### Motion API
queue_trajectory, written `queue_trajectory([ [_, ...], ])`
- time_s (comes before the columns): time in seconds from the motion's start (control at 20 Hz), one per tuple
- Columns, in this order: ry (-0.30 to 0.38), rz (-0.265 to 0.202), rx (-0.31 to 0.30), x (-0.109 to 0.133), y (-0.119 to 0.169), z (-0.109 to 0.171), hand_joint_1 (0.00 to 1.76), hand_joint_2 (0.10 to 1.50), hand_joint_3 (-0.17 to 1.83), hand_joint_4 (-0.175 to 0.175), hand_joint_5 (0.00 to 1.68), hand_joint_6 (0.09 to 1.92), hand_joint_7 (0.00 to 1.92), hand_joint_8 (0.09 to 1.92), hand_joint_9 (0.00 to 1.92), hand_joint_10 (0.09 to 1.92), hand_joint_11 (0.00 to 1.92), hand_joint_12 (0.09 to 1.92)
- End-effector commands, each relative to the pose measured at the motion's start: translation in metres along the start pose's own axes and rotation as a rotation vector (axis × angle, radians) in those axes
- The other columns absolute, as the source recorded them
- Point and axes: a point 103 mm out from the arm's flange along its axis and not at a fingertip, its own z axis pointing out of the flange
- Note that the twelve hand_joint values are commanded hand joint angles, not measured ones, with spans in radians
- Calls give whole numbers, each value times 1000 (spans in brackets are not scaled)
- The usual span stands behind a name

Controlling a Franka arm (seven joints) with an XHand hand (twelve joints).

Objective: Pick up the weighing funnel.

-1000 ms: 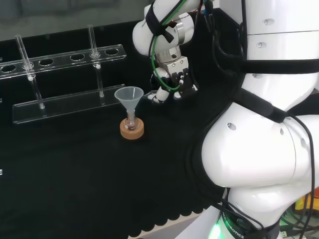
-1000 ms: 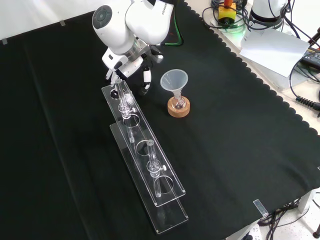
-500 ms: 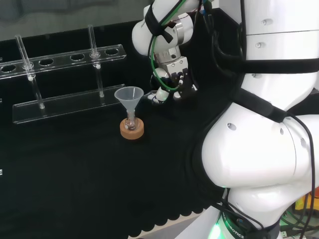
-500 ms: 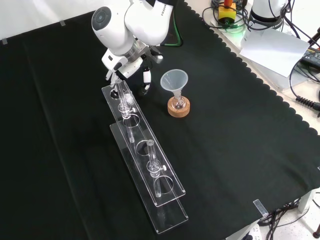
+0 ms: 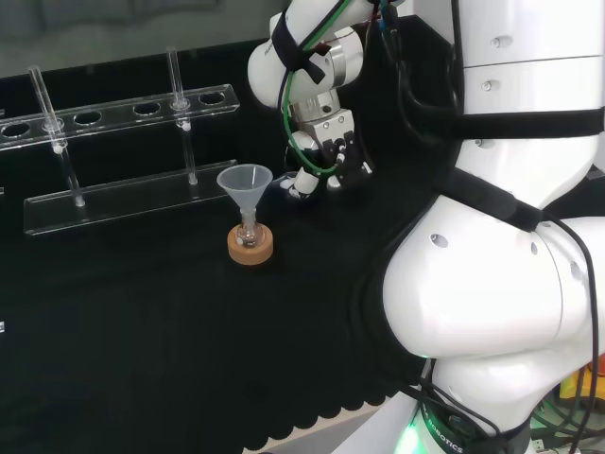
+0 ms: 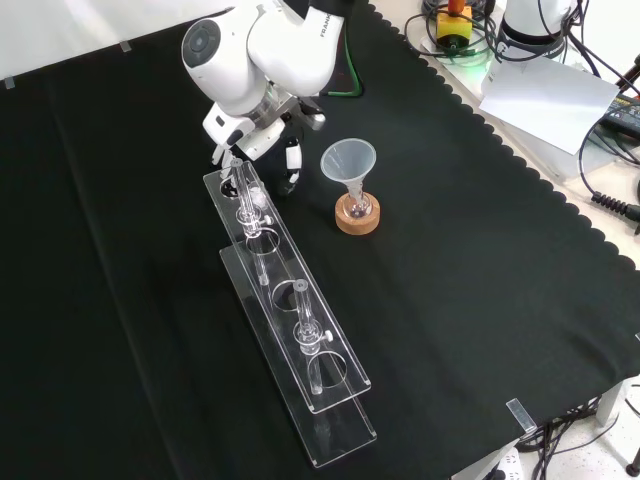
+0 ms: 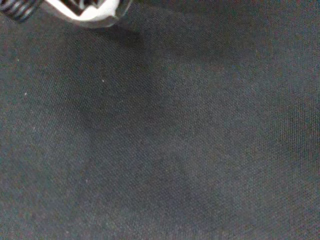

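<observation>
Approach step: the hand (image 5: 331,156), grip impossible to tell, hangs low at the funnel's (image 5: 245,185) two o'clock (head view) over bare cloth, still away from the weighing funnel (image 5: 284,186), which it must next reach.

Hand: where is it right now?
In the front view the black and white hand hangs low at the far end of the clear test-tube rack, just left of the clear cone-shaped funnel.
</observation>
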Motion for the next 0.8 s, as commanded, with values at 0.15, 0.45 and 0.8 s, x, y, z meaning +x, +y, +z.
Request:
queue_trajectory([
  [0.15,2,-11,-5,-2,3,0,843,672,601,-26,787,246,468,681,731,536,452,1280],
  [0.45,5,-19,-1,-2,4,0,843,677,601,-25,668,548,469,679,736,526,455,1282],
  [0.8,0,-26,1,1,8,0,842,680,606,-27,634,592,468,682,736,529,458,1282],
])
